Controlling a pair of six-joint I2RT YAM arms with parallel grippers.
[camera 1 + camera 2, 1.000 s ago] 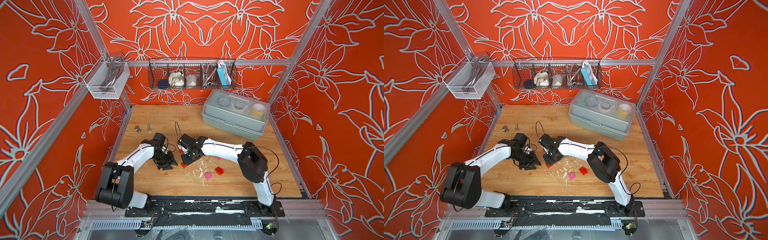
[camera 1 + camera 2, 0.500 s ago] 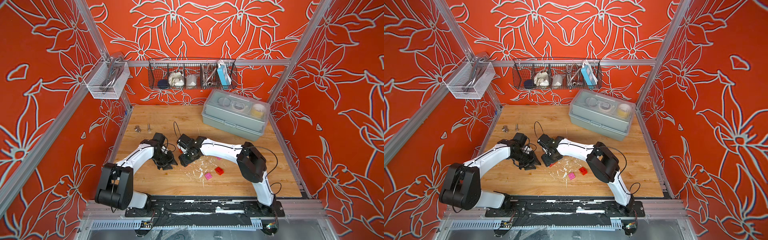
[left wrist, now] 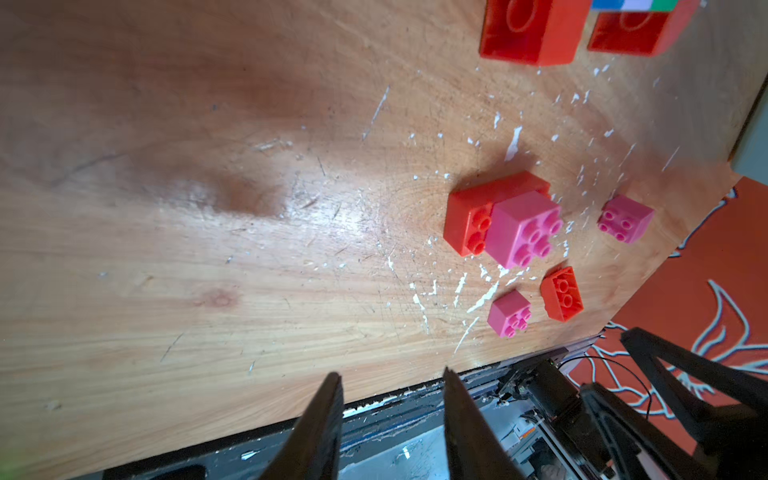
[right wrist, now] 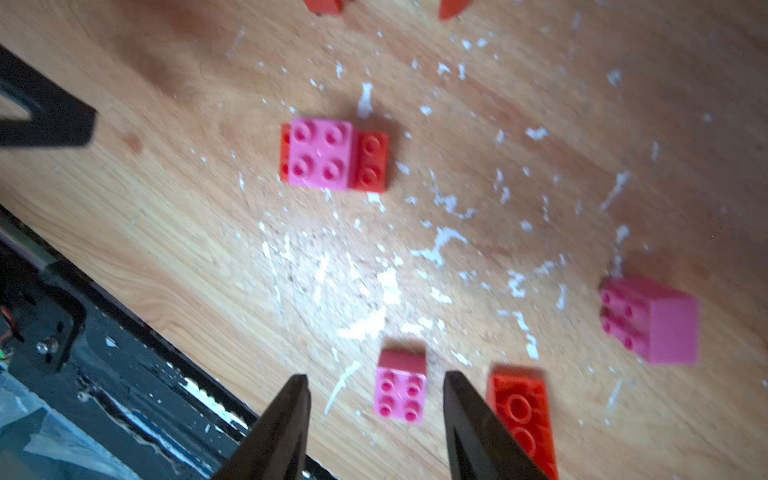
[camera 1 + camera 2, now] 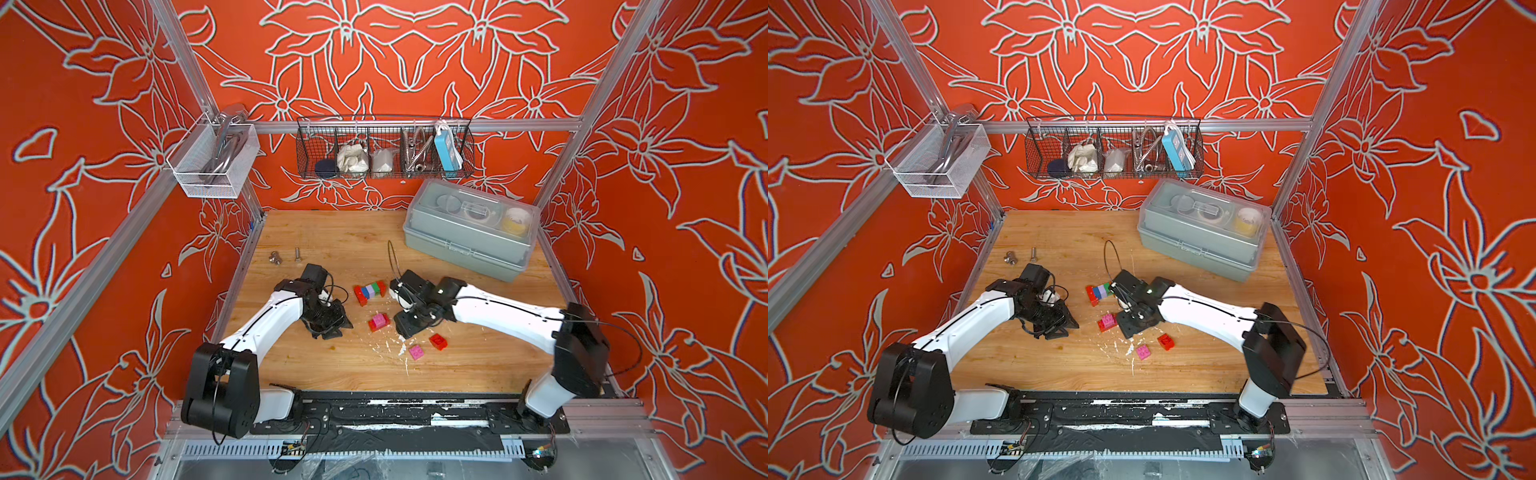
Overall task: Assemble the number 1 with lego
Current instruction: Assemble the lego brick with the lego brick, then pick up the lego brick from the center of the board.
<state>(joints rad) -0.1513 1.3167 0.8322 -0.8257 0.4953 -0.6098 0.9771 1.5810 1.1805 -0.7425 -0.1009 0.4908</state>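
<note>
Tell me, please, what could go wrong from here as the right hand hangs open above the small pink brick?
1. The right hand straddles the small pink brick, but a red brick lies right beside one finger. Coming down could knock it or pinch both.
2. In a top view, the right arm sits close to the coloured brick row, so a careless swing might bump it.
</note>
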